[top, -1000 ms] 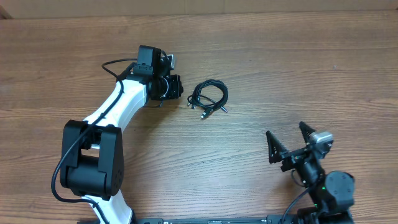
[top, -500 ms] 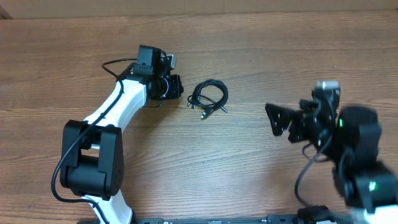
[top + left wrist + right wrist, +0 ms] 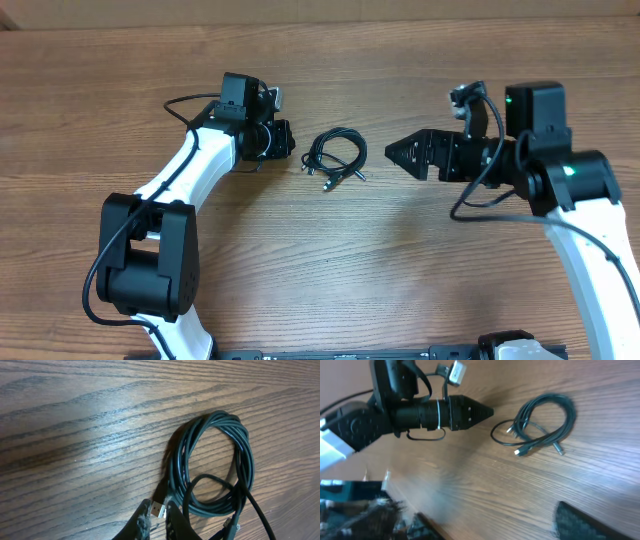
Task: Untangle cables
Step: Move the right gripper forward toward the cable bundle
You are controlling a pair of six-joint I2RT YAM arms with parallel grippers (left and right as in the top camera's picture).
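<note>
Right gripper [image 3: 392, 153] swung in toward the cables [image 3: 176, 467] — left gripper [image 3: 290, 142] unmoved

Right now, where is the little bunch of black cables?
In the overhead view the cables lie on the wooden table near its middle, between the left gripper and the right gripper, closer to the left one and touching neither.

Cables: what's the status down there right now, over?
Left gripper shut, tip just short of the cables. Right gripper aimed at them from the other side, opening unclear. Cables coiled on table, unheld. Nothing in the way.
</note>
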